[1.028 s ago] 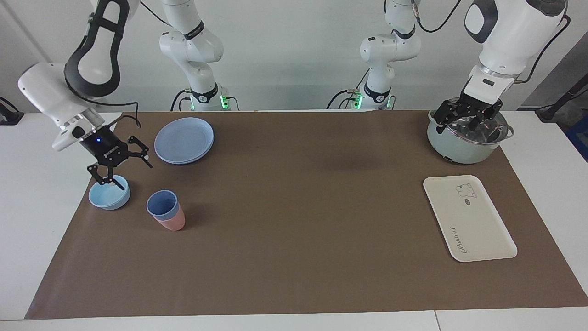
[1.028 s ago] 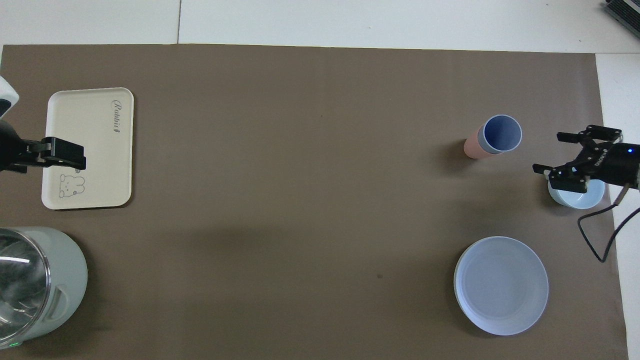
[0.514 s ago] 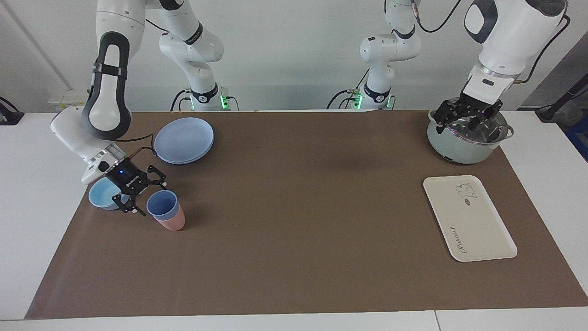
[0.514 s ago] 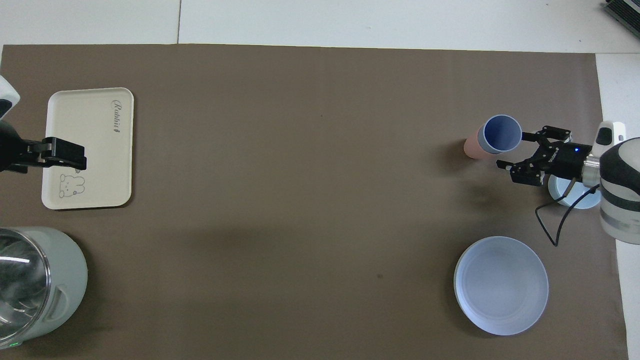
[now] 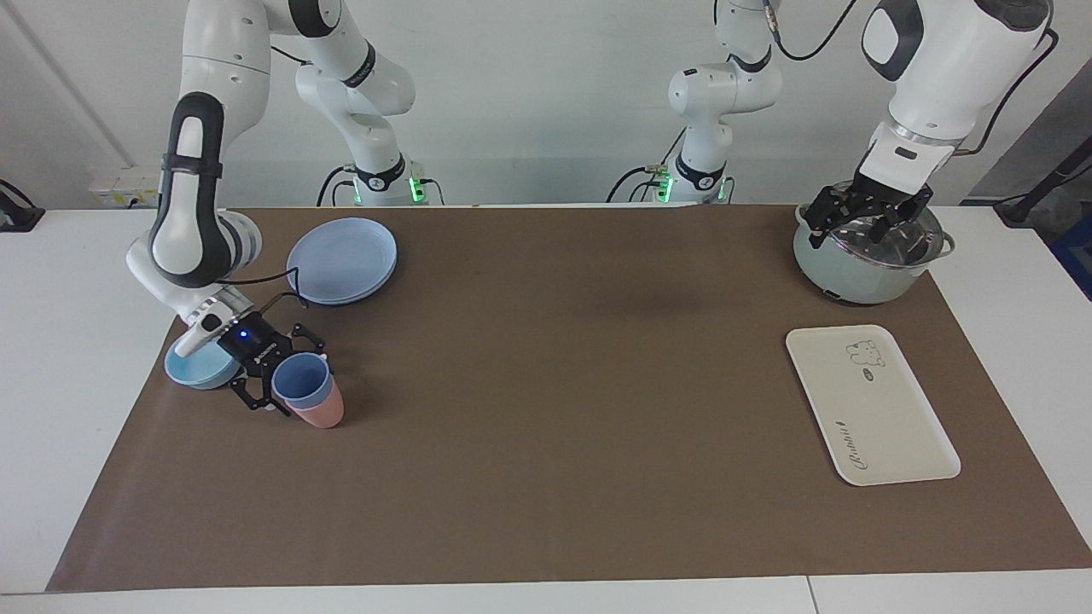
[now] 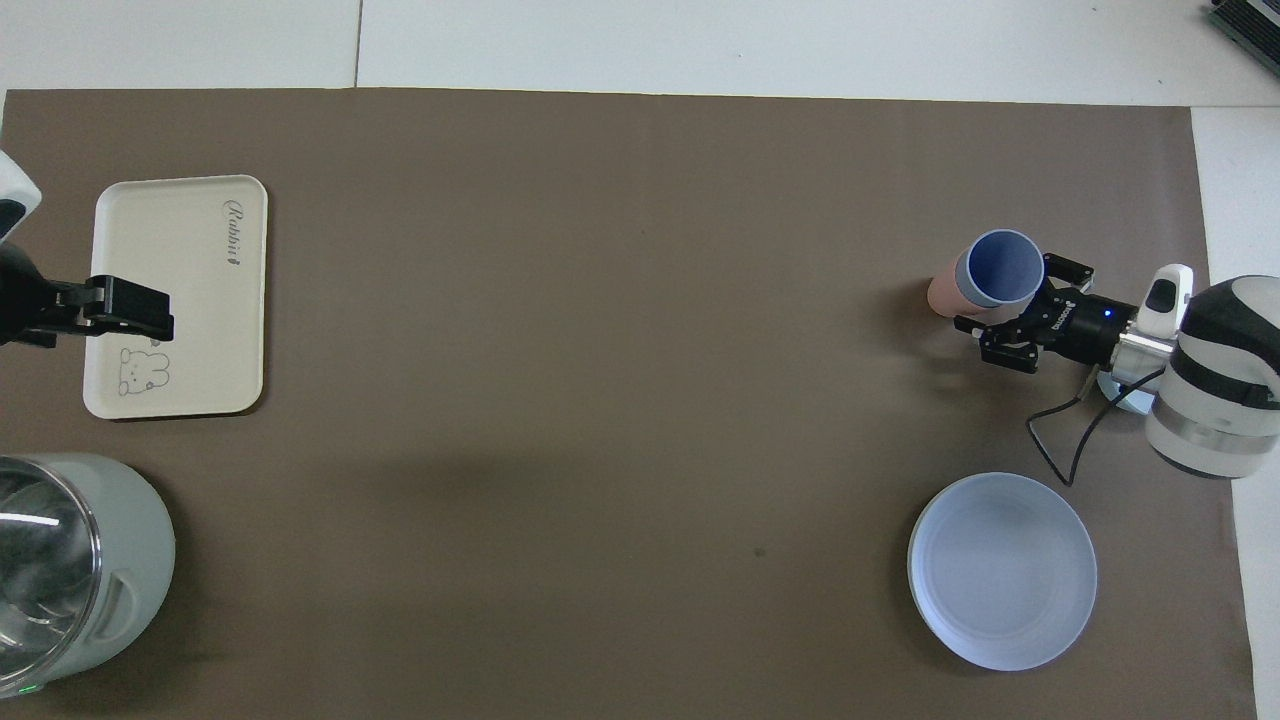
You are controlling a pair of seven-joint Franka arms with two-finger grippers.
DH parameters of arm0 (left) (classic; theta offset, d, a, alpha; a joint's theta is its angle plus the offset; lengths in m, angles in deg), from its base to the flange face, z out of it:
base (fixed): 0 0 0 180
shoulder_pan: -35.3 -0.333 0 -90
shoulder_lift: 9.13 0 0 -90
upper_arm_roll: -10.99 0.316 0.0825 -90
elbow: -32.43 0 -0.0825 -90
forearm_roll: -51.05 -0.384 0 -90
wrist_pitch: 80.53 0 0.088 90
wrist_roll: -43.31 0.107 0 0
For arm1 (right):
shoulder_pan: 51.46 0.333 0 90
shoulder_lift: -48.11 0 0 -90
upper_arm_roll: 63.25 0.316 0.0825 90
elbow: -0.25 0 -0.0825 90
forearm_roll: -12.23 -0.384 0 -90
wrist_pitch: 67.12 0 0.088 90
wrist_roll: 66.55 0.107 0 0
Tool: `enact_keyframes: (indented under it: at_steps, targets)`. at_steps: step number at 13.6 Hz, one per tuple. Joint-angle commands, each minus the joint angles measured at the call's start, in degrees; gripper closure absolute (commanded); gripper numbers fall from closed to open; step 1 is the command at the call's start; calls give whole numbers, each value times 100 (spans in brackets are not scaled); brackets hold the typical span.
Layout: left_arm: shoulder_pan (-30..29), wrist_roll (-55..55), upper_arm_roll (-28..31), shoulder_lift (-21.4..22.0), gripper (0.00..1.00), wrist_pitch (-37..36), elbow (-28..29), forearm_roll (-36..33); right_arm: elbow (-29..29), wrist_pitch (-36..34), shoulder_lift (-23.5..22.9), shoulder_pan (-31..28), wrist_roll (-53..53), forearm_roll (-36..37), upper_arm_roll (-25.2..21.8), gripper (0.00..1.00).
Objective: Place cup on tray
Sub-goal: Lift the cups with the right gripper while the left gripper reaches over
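Note:
The blue cup (image 5: 301,380) (image 6: 1003,267) stands nested in a pink cup (image 5: 322,414) (image 6: 940,296) at the right arm's end of the table. My right gripper (image 5: 296,379) (image 6: 1004,291) is low at the table and open. One finger lies on each side of the nested cups, and the jaws have not closed on them. The cream tray (image 5: 870,409) (image 6: 190,260) lies flat at the left arm's end. My left gripper (image 5: 867,228) (image 6: 130,310) waits open above the tray.
A pale green pot (image 5: 853,273) (image 6: 70,570) with a glass lid stands nearer to the robots than the tray. A round blue plate (image 5: 341,260) (image 6: 1002,570) and a light-blue bowl (image 5: 196,368) (image 6: 1125,397) sit near the cups, the bowl partly under the right arm.
My right gripper has come down from over the light-blue bowl and across to the cups, ending with its open fingers on either side of them. The left arm has not moved.

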Motion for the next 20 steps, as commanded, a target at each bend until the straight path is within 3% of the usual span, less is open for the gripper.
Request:
enact_keyframes:
  at_steps: [1, 9, 10, 11, 12, 16, 20]
  targets:
    - [12, 41, 3, 138, 0, -23, 129, -90, 67, -148, 16, -33, -115, -375, 25, 0]
    - [30, -3, -14, 226, 0, 399, 401, -72, 111, -158, 7, 178, -115, -1045, 34, 0]
    - [30, -3, -14, 235, 0, 408, 401, -64, 146, -140, -11, 187, -124, -1036, 34, 22]
    - [30, -3, -14, 235, 0, 452, 401, -46, 198, -149, -19, 178, -115, -958, 34, 89]
    - [30, -11, -14, 226, 0, 487, 401, -37, 242, -131, -37, 178, -71, -949, 34, 100]
    - [39, -46, -14, 226, 0, 452, 393, -3, 348, -61, 199, 310, 691, -547, 7, 100]
    - [48, -512, -23, 226, 0, 478, 393, 743, 462, -70, 989, 406, 2561, 1174, 42, 100]
